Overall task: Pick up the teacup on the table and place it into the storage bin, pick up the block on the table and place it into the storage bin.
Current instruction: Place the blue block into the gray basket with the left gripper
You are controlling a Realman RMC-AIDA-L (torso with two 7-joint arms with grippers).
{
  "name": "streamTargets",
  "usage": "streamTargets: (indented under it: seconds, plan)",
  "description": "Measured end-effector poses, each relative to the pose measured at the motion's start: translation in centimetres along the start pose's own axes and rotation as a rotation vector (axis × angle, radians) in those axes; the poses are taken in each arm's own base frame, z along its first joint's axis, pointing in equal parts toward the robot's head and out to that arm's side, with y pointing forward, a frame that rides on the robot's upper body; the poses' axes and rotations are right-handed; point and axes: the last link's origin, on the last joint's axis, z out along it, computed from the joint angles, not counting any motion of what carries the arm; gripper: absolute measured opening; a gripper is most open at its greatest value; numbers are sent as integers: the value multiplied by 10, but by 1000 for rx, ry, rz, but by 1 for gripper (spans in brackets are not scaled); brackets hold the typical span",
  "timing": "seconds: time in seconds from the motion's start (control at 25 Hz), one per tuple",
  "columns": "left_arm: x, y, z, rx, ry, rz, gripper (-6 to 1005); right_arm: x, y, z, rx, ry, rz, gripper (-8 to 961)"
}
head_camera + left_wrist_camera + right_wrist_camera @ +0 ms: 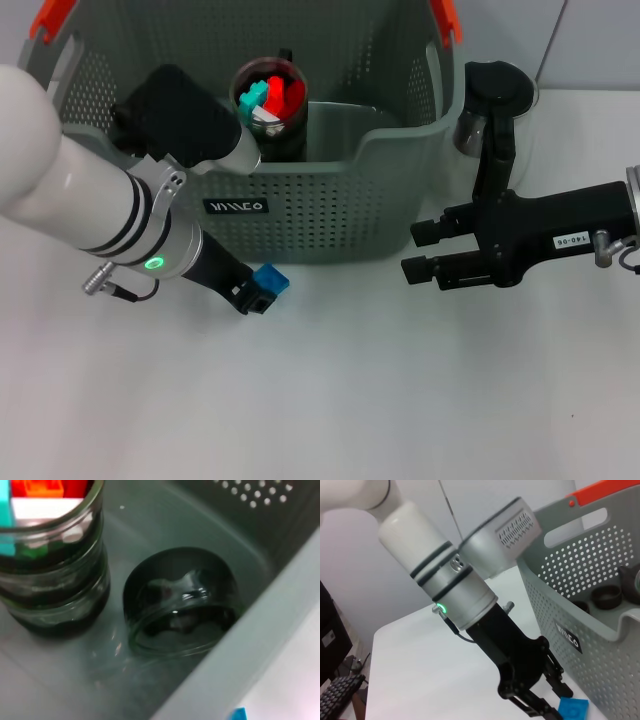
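Inside storage bin, toppled teacup.

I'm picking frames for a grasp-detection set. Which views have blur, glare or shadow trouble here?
Left wrist view: the glass cup lying inside the storage bin looks soft and carries bright glare spots. Head view: evenly lit, the blue block at the left gripper reads sharply, shadows faint. Right wrist view: sharp on the left arm; the block is cut by the picture's edge.
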Motion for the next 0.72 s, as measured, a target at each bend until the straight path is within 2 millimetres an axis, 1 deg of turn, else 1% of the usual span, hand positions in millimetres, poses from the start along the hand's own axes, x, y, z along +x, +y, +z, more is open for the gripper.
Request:
streamTargets:
  seconds: [0.16, 0.4, 0.52, 0.56, 0.64, 0.72]
  plan:
    - [2, 8, -17, -61, -14, 40, 400, 0, 1, 0, -5, 1, 1, 609]
    - [1, 18, -56, -237, 27, 93, 400, 0, 1, 0, -4, 1, 1, 609]
    - [-3, 21, -76, -347, 85, 107, 400, 0, 1, 0, -7, 1, 0, 609]
    - [-4, 21, -88, -405, 134, 107, 400, 0, 1, 0, -8, 1, 0, 609]
    - [-6, 20, -99, -449, 183, 104, 400, 0, 2, 0, -10, 2, -1, 609]
    - [-7, 14, -114, -489, 272, 84, 400, -1, 2, 0, -16, 2, -4, 610]
